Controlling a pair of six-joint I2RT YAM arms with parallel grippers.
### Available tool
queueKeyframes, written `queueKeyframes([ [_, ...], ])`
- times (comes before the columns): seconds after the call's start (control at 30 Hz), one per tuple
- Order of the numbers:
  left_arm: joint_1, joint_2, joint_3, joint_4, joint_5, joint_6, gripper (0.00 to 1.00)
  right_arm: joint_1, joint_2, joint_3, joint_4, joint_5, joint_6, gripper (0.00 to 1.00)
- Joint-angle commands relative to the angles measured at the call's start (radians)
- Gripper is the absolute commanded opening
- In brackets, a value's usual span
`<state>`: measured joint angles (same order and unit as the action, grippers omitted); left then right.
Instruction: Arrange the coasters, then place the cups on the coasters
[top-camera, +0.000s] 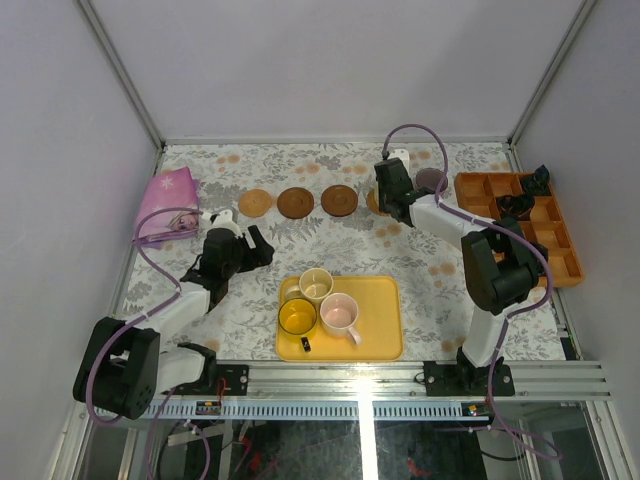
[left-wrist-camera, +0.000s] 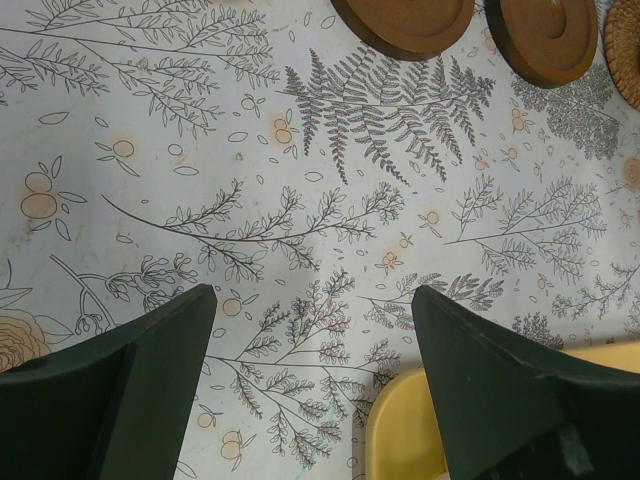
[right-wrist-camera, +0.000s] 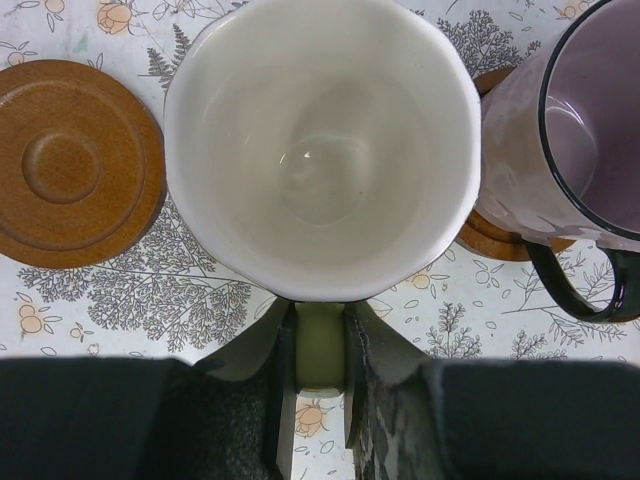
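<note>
My right gripper (right-wrist-camera: 320, 345) is shut on the pale green handle of a cup (right-wrist-camera: 320, 150) with a white inside; the edge of a tan coaster shows under that cup from above. A dark brown coaster (right-wrist-camera: 75, 165) lies left of it. On its right, the purple-grey cup (right-wrist-camera: 580, 120) stands on a coaster (right-wrist-camera: 490, 240). From above, the right gripper (top-camera: 392, 195) sits at the right end of a row of coasters, two tan (top-camera: 256, 202) and two brown (top-camera: 295, 202) (top-camera: 339, 200). Cream (top-camera: 316, 285), yellow (top-camera: 297, 316) and pink (top-camera: 340, 314) cups stand on the yellow tray (top-camera: 385, 340). My left gripper (left-wrist-camera: 312, 300) is open and empty over the cloth.
An orange compartment box (top-camera: 515, 225) with small black objects stands at the right edge. A pink pouch (top-camera: 168, 205) lies at the far left. The yellow cup on the tray has a black handle. The tray's corner (left-wrist-camera: 400, 430) shows by my left gripper's right finger.
</note>
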<state>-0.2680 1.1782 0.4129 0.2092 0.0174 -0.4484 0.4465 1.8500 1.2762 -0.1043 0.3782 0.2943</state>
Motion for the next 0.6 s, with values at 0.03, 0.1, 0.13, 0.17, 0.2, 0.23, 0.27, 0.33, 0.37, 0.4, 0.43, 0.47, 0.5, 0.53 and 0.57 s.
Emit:
queueKeyframes([
  [0.03, -0.003, -0.001, 0.027, 0.052, -0.023, 0.013, 0.8, -0.005, -0.028, 0.084, 0.115, 0.015, -0.02, 0.0],
  [0.1, -0.004, -0.003, 0.027, 0.051, -0.022, 0.013, 0.8, -0.004, -0.022, 0.094, 0.112, 0.014, -0.021, 0.0],
  [0.13, -0.004, -0.003, 0.027, 0.051, -0.022, 0.013, 0.8, -0.004, -0.018, 0.098, 0.11, 0.013, -0.023, 0.0],
  [0.17, -0.003, -0.003, 0.027, 0.05, -0.024, 0.013, 0.8, -0.004, -0.014, 0.104, 0.108, 0.01, -0.023, 0.0],
  [0.2, -0.004, -0.004, 0.029, 0.049, -0.025, 0.014, 0.8, -0.003, -0.009, 0.109, 0.106, 0.011, -0.025, 0.0],
  [0.23, -0.004, -0.005, 0.029, 0.048, -0.026, 0.014, 0.8, -0.004, -0.002, 0.113, 0.104, 0.009, -0.024, 0.0],
  [0.27, -0.004, -0.005, 0.029, 0.047, -0.026, 0.014, 0.8, -0.004, 0.002, 0.117, 0.1, 0.009, -0.024, 0.0],
  [0.33, -0.004, -0.004, 0.029, 0.047, -0.027, 0.015, 0.8, -0.004, 0.006, 0.119, 0.094, 0.01, -0.019, 0.0],
  [0.37, -0.004, -0.005, 0.029, 0.047, -0.027, 0.016, 0.8, -0.004, 0.006, 0.119, 0.092, 0.01, -0.015, 0.0],
  [0.4, -0.004, -0.004, 0.028, 0.047, -0.027, 0.016, 0.8, -0.005, 0.004, 0.114, 0.091, 0.01, -0.014, 0.0],
  [0.43, -0.004, -0.003, 0.03, 0.047, -0.026, 0.014, 0.8, -0.003, 0.001, 0.111, 0.09, 0.011, -0.011, 0.0],
  [0.47, -0.005, -0.002, 0.029, 0.048, -0.026, 0.014, 0.8, -0.004, -0.001, 0.106, 0.089, 0.013, -0.008, 0.0],
  [0.5, -0.003, -0.002, 0.029, 0.049, -0.025, 0.014, 0.8, -0.004, -0.004, 0.101, 0.088, 0.013, -0.008, 0.0],
  [0.53, -0.004, -0.002, 0.029, 0.051, -0.022, 0.013, 0.8, -0.004, -0.006, 0.099, 0.084, 0.016, -0.008, 0.0],
  [0.57, -0.004, 0.0, 0.028, 0.051, -0.023, 0.013, 0.8, -0.004, -0.01, 0.096, 0.082, 0.018, -0.006, 0.0],
])
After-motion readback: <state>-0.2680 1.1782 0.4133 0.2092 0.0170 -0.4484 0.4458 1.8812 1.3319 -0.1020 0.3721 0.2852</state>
